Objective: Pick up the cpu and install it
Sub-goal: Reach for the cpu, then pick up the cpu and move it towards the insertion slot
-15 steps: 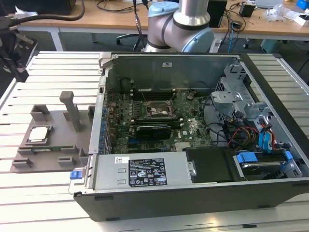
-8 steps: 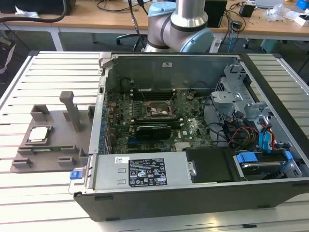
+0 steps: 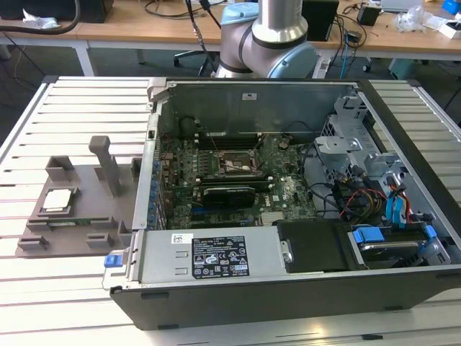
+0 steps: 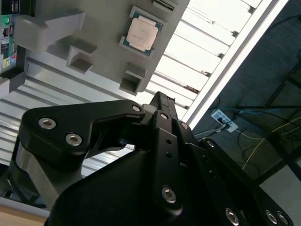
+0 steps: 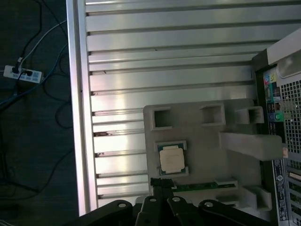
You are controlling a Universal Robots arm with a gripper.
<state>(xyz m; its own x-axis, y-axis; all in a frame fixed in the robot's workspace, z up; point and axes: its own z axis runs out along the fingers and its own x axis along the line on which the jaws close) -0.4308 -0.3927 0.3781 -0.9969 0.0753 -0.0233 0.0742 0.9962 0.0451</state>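
The cpu (image 3: 57,200), a small silvery square chip, lies flat in a recess of the grey plastic tray (image 3: 86,180) on the slatted table, at the exterior view's left of the open computer case. In both wrist views the cpu (image 5: 170,159) (image 4: 142,32) sits on the tray (image 5: 207,141) some way below the camera. My black gripper (image 5: 161,183) (image 4: 159,98) hangs well above the tray, near the cpu's edge. Its fingers are shut together with nothing between them. The black cpu socket frame (image 3: 234,164) sits on the motherboard inside the case.
The open case (image 3: 288,187) has tall metal walls, a graphics card (image 3: 229,193), cables and drive bays with blue tabs (image 3: 374,236). The tray carries raised blocks, a tall post (image 3: 108,162) and a green memory stick (image 5: 202,185). The table edge (image 5: 77,117) drops to a floor with cables.
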